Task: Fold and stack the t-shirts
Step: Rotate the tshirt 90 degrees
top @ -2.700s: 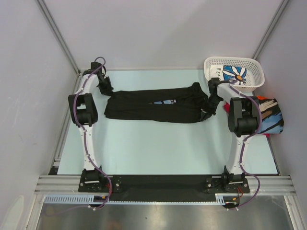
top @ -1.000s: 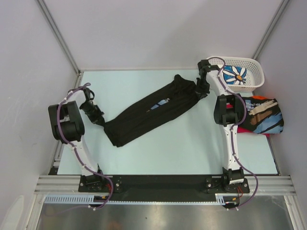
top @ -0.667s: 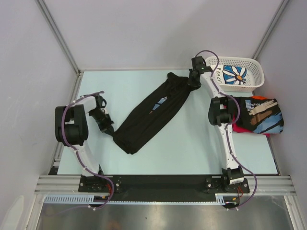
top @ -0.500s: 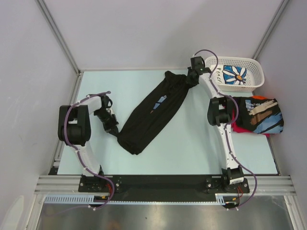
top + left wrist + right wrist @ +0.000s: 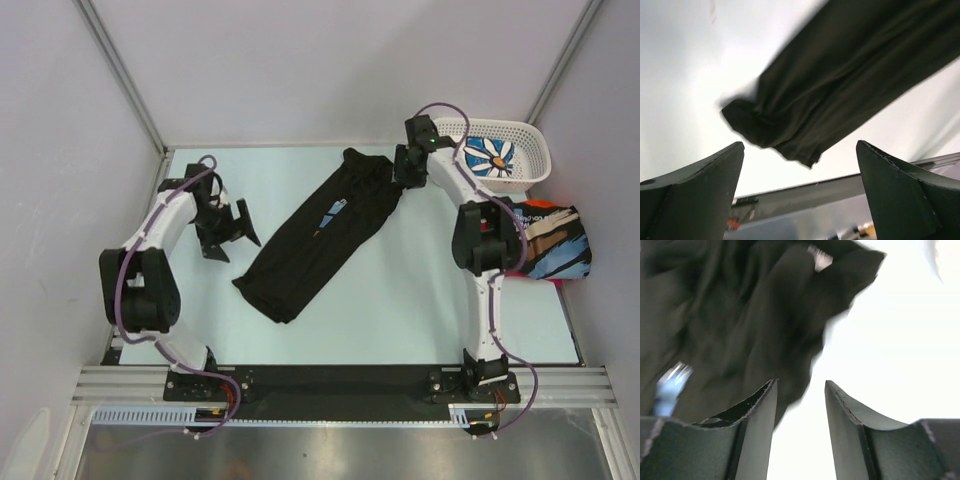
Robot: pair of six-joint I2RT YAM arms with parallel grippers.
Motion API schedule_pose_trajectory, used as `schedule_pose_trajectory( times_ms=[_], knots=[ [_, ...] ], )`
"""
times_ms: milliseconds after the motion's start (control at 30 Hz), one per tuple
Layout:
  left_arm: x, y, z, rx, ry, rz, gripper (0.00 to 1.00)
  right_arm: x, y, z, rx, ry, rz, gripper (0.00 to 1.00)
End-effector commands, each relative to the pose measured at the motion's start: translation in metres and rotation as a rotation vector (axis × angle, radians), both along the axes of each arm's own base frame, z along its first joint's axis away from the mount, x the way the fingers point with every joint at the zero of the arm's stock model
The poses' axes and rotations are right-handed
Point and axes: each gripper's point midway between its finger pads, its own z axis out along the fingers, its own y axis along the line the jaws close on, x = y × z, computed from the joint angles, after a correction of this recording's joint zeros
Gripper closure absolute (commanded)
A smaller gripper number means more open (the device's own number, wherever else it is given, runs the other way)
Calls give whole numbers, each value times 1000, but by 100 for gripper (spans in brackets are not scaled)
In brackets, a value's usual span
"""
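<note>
A black t-shirt [image 5: 315,232], folded into a long band, lies slantwise on the table from the far middle toward the near left. A small light-blue patch shows on it. My left gripper [image 5: 237,238] hovers just left of its near end, open wide and holding nothing; in the left wrist view the black t-shirt [image 5: 850,75] lies beyond the left gripper [image 5: 800,145]. My right gripper [image 5: 398,178] is at the shirt's far end, open, with the cloth [image 5: 740,315] beside its left finger [image 5: 757,410] and nothing between the jaws [image 5: 801,383].
A white lattice basket [image 5: 535,140] at the far right corner holds a white daisy-print shirt [image 5: 488,154]. In front of it lies a folded black brush-stroke shirt [image 5: 548,238] on a red one [image 5: 503,270]. Walls close in the table's left, back and right sides.
Both grippers have opened and let go of the black t-shirt. My left arm has swung up and away from its near end. The shirt now rests slantwise on the table.
</note>
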Motion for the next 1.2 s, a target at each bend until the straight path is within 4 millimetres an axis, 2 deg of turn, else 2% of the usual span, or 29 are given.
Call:
schedule_pose_trajectory(
  times_ms=[0,33,67,100,133,167,200,233,267,300,333,367,400,467,500,567,633,667,733,767,800,833,900,933,1067,1167],
  knots=[
    [51,-19,45,-112,-308,-51,0,-53,-11,76,121,3,-14,51],
    [55,-19,36,-111,-285,-63,0,-68,-7,88,211,31,6,50],
    [60,-19,29,-109,-277,-73,0,-82,-4,83,253,79,17,51],
    [67,-18,25,-100,-273,-85,0,-101,-1,75,294,148,21,51],
    [70,-16,18,-86,-259,-100,0,-128,7,64,362,228,34,51],
    [72,-16,-4,-87,-201,-107,0,-142,12,58,395,255,46,51],
    [79,-16,-5,-88,-195,-119,0,-158,22,56,464,299,68,51],
    [80,-17,-14,-91,-175,-131,0,-185,26,34,498,396,52,51],
    [82,-18,-25,-100,-150,-142,0,-199,35,36,536,422,51,51],
    [86,-17,-27,-98,-151,-151,0,-209,45,37,602,448,72,51],
    [88,-17,-30,-97,-151,-157,0,-232,51,22,630,522,65,51],
    [88,-17,-37,-101,-129,-159,0,-242,59,25,672,547,50,51],
    [89,-19,-37,-113,-130,-160,0,-250,74,27,728,558,91,51],
    [87,-22,-39,-135,-121,-158,0,-269,86,18,760,606,79,51],
    [83,-23,-38,-140,-122,-158,0,-271,104,24,787,585,121,51],
    [81,-23,-35,-140,-134,-156,0,-274,122,24,786,566,161,51],
    [76,-22,-30,-131,-157,-159,0,-288,146,24,777,580,218,51],
    [73,-21,-28,-125,-160,-162,1,-286,158,28,793,545,259,51],
    [67,-17,-24,-101,-173,-165,0,-303,180,21,801,592,284,51],
    [64,-16,-23,-94,-174,-166,0,-303,191,21,820,576,316,51],
    [55,-14,-28,-83,-153,-163,0,-310,199,18,820,594,332,51],
    [52,-12,-26,-72,-158,-163,0,-321,210,9,808,633,343,51],
    [42,-9,-31,-55,-137,-161,0,-333,222,-2,797,656,365,51],
    [39,-8,-27,-51,-143,-160,0,-345,229,-12,778,697,365,51],
    [32,-4,-22,-22,-170,-165,1,-367,250,-24,750,717,413,51],
    [24,3,-29,12,-152,-172,0,-379,265,-33,755,739,426,51]
  ],
)
